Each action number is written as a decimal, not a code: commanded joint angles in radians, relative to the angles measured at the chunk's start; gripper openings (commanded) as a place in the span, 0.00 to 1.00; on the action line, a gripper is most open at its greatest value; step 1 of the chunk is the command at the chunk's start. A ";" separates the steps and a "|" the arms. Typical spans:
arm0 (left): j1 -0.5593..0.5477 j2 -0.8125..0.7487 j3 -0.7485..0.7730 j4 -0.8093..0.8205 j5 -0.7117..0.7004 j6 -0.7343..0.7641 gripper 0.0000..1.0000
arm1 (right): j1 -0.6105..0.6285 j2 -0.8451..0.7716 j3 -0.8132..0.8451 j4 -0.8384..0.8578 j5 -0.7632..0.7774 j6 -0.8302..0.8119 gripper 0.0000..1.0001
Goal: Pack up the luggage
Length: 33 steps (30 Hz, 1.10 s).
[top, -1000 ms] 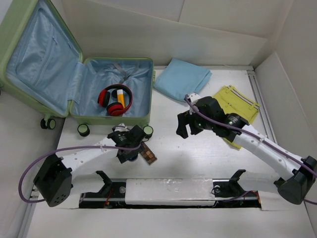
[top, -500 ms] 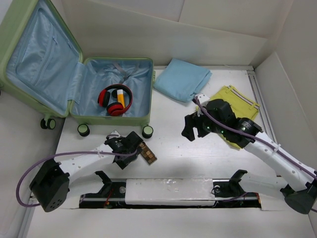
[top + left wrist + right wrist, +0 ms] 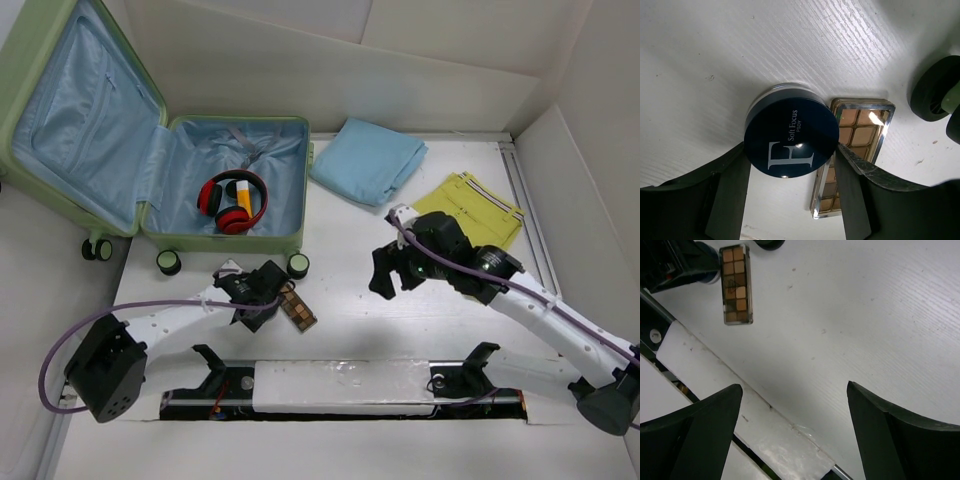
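The pale green luggage [image 3: 225, 243] lies open at the back left, its lid leaning on the wall. Red headphones [image 3: 226, 190] and a yellow tube [image 3: 244, 200] lie on its blue lining. My left gripper [image 3: 262, 290] is just in front of the luggage wheels. In the left wrist view it [image 3: 790, 151] is shut on a round dark blue compact [image 3: 790, 135], with one finger on each side. An eyeshadow palette [image 3: 860, 135] lies right beside it, also seen from above [image 3: 298, 310]. My right gripper [image 3: 386, 270] is open and empty over bare table [image 3: 792, 390].
A folded light blue cloth [image 3: 368, 160] lies at the back centre. A yellow-green garment [image 3: 470, 208] lies at the right, partly under the right arm. A black luggage wheel [image 3: 935, 95] is close to my left gripper. The palette also shows in the right wrist view [image 3: 736, 284].
My right gripper has drawn back to the right and toward the near edge, staying open. My left gripper has shifted only slightly around the compact beside the palette.
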 commanded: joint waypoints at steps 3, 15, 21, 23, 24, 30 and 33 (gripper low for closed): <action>-0.053 0.046 0.041 -0.092 -0.069 -0.074 0.09 | -0.006 0.015 -0.078 0.091 -0.059 -0.012 0.92; -0.121 -0.106 0.418 -0.273 -0.207 0.001 0.06 | 0.069 0.150 -0.087 0.183 -0.070 0.008 0.92; 0.234 0.012 0.598 0.021 -0.097 0.391 0.14 | 0.089 0.240 -0.078 0.226 -0.050 0.008 0.86; 0.363 0.137 0.673 0.081 -0.046 0.523 0.15 | 0.089 0.269 -0.078 0.238 -0.050 0.008 0.83; 0.394 0.188 0.702 0.106 0.007 0.564 0.19 | 0.100 0.269 -0.069 0.249 -0.050 0.017 0.83; 0.404 0.381 0.966 0.028 0.062 0.708 0.69 | 0.139 0.396 -0.013 0.305 -0.016 0.037 0.91; 0.404 0.280 0.870 0.088 0.095 0.718 0.92 | 0.188 0.469 0.039 0.315 0.022 0.046 0.95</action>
